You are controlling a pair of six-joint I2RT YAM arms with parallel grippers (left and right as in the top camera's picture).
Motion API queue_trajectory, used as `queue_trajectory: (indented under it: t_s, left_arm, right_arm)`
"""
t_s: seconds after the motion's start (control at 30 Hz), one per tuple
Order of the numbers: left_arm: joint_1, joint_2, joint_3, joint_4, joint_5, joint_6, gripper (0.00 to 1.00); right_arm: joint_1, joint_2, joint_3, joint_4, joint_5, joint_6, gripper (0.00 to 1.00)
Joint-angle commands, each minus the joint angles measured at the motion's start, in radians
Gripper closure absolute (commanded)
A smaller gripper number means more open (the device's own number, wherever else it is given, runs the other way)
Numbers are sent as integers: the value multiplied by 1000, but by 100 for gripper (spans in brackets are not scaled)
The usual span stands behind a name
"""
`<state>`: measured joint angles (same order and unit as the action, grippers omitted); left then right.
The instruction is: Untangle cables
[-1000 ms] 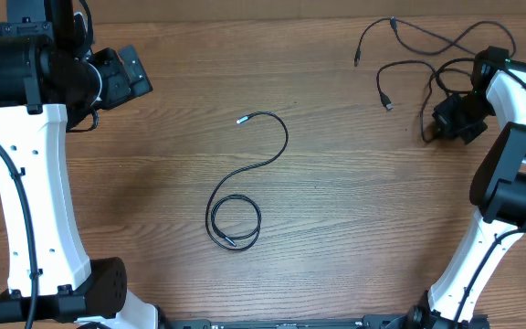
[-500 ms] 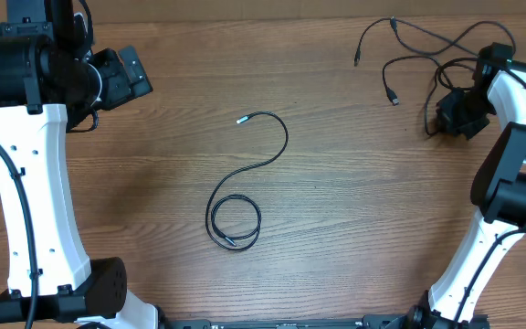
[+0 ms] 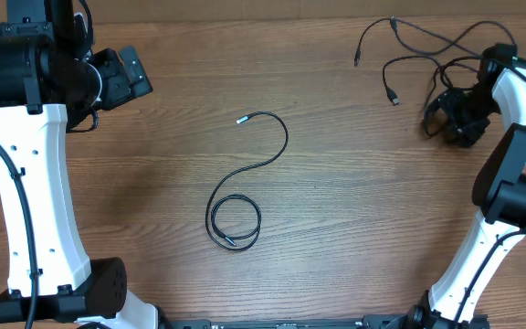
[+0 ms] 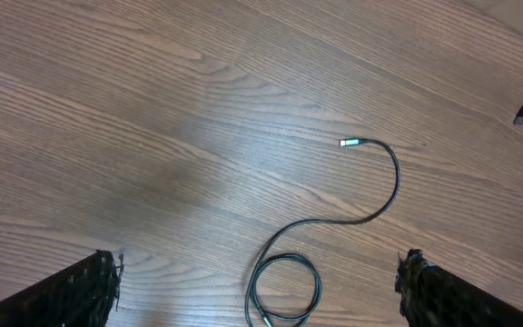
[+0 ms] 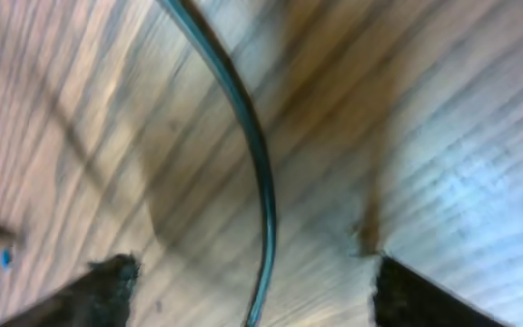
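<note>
Blurred cable [image 5: 261,173] between parted fingertips [image 5: 107,283]

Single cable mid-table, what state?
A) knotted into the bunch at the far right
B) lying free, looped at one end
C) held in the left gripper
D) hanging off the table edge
B: the single cable lies alone on the table, coiled into a loop at one end, silver-tipped end free, nothing touching it.

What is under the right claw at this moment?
The right claw stands open over a thin black cable crossing the wooden table. In the overhead view, the claw and wrist hide where that cable runs beneath them.
</note>
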<state>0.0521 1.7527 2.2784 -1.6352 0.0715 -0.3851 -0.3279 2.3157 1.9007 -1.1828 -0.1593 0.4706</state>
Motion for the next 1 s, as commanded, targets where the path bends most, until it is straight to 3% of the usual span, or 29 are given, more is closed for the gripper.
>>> queue_trajectory:
  t_s: [0.0, 0.37, 0.57, 0.7, 0.97]
  left_arm:
    - [-6, 3, 6, -3, -3, 16, 0]
    - [-6, 3, 6, -9, -4, 24, 0]
    - [-6, 3, 6, 0, -4, 23, 0]
    - [-6, 3, 6, 10, -4, 23, 1]
    - [-6, 3, 6, 12, -4, 23, 0]
  right_arm:
    - [-10, -31, 112, -26, -11, -20, 0]
    - [7, -49, 454, -169, 18, -19, 0]
    - [85, -47, 458, -87, -73, -42, 0]
    - [170, -47, 454, 5, -55, -155, 0]
    - [322, -23, 384, 148, 265, -350, 1]
